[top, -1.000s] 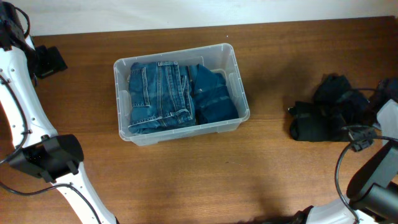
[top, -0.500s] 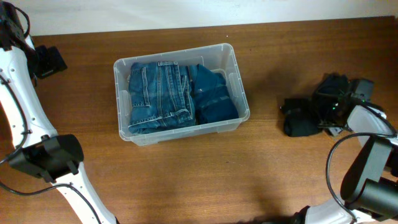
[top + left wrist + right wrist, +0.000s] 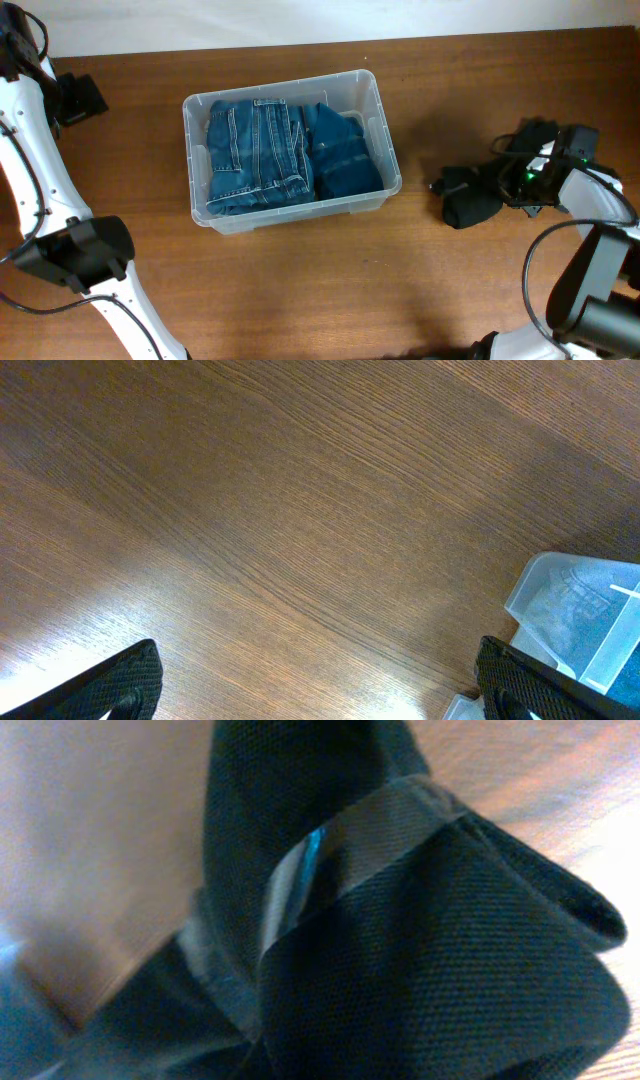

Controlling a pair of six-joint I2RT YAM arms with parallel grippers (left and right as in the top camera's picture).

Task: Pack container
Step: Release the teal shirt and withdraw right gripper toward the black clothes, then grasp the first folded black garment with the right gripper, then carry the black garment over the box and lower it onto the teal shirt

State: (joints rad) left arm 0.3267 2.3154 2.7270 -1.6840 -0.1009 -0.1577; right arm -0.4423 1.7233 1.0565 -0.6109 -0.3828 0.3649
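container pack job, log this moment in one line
container: holds folded jeans | right gripper: shut on black garment, right of container | left gripper: open, empty, over table

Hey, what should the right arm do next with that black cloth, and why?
Probably carry the black garment left over the container: the right end effector seems clamped on it, yet it hangs over the table, well right of the container.

Container (image 3: 280,86) mid-table (image 3: 300,290), two folded jeans (image 3: 255,155) side by side inside; bundled garment (image 3: 472,200) held above table, well right.
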